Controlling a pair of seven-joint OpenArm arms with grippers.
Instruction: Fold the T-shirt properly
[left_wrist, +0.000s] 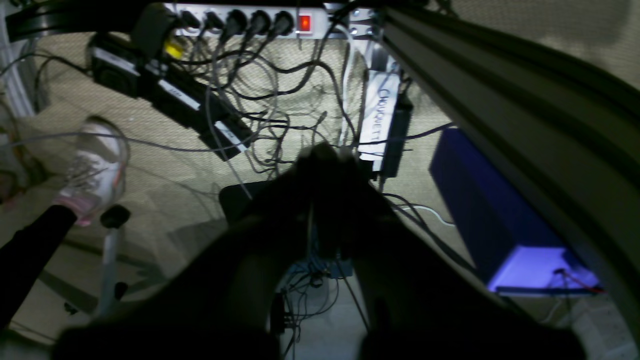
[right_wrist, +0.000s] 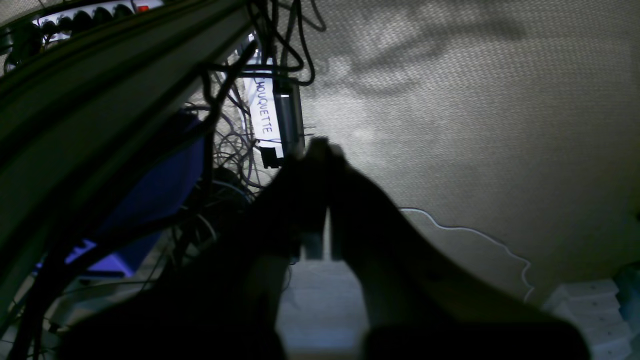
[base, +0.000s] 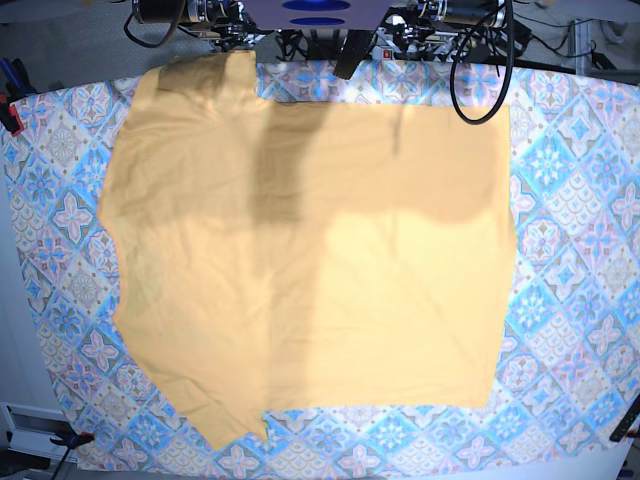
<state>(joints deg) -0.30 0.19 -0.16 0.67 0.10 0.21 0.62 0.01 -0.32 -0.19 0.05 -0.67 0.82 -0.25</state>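
The T-shirt (base: 310, 250), plain mustard yellow, lies spread flat on the blue-and-pink patterned tablecloth (base: 580, 200) in the base view. Its sleeves are on the left side, and shadows cross its upper part. Neither gripper is over the cloth. My left gripper (left_wrist: 322, 152) appears dark and blurred in its wrist view, jaws pressed together with nothing between them, pointing at the floor. My right gripper (right_wrist: 322, 145) looks the same in its wrist view, shut and empty over bare carpet.
The arm mounts and looped cables (base: 470, 60) sit along the table's far edge. The wrist views show carpet below with a power strip (left_wrist: 240, 22), tangled cables (left_wrist: 280, 100), a blue box (left_wrist: 490, 215), a metal frame beam (left_wrist: 525, 85) and a person's shoe (left_wrist: 95, 165).
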